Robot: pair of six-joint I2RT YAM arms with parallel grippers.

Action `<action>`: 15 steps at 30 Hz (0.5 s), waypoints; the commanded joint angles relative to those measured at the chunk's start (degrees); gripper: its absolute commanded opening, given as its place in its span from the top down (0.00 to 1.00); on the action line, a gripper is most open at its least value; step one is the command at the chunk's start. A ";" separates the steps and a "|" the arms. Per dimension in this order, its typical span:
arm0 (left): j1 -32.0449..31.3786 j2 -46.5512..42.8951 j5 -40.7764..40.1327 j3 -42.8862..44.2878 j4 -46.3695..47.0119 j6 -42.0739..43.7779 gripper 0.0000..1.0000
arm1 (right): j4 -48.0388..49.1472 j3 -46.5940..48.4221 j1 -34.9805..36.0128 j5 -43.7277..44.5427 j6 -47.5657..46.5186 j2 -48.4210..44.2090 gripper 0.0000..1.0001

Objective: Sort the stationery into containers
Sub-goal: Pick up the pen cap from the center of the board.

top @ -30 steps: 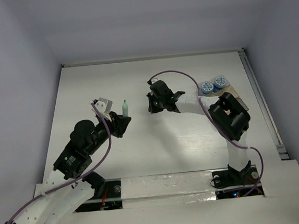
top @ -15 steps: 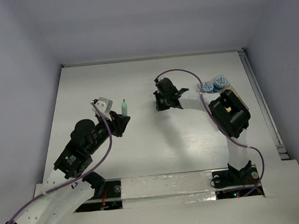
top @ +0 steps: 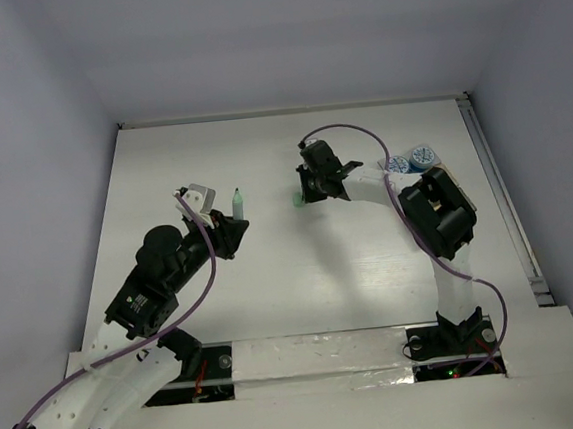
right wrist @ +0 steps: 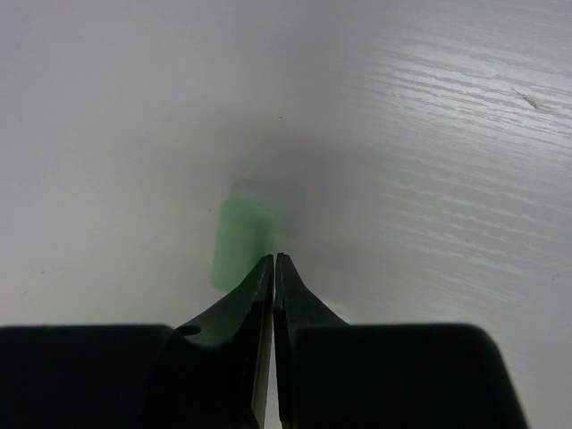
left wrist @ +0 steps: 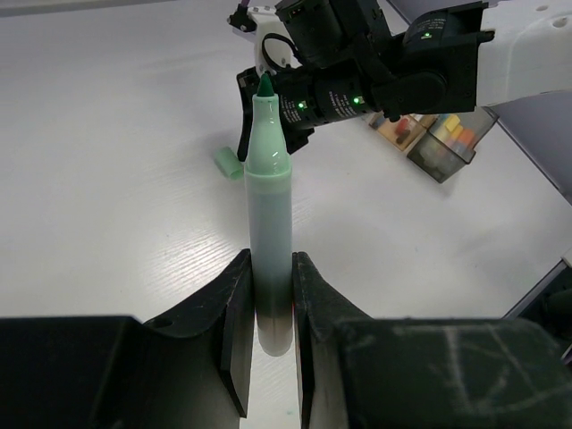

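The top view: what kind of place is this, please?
Probably a laboratory robot test cell. A white table is boxed in by plain walls, a left arm and a right arm are bolted at its near edge, and small trays of colourful stationery stand on it.

A white table (top: 273, 286) fills the middle of the overhead view, and its painted top shows a fine wood grain running across it, plainest in the right wrist view (right wrist: 465, 107). Plain pale walls close it in on three sides: a back wall (top: 281, 34), a left wall (top: 24, 197) and a right wall (top: 557, 90). Along the table's right edge runs a narrow metal rail (top: 503, 201), reaching from the far corner toward the near side. At the near edge lies a raised white strip (top: 319, 354), glossy and creased, possibly taped over. Below it a flat white ledge (top: 334, 416) spans the bottom.
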 commanded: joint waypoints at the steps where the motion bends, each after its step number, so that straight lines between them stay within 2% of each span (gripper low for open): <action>1: 0.44 -0.11 1.00 -0.08 3.27 0.74 1.00 | 0.13 2.20 -0.14 0.42 -1.27 0.24 0.90; 6: 0.96 -0.29 1.53 -0.16 3.45 0.73 1.00 | 0.39 1.24 -0.14 -0.28 -0.74 -0.20 0.89; 9: 0.96 -0.38 1.79 -0.25 3.45 0.65 1.00 | -0.31 0.88 -0.14 2.70 -0.83 -1.42 0.89; 15: 1.49 -0.38 2.49 -0.25 3.80 0.56 1.00 | -1.81 1.41 -0.14 4.73 -1.01 -4.42 0.75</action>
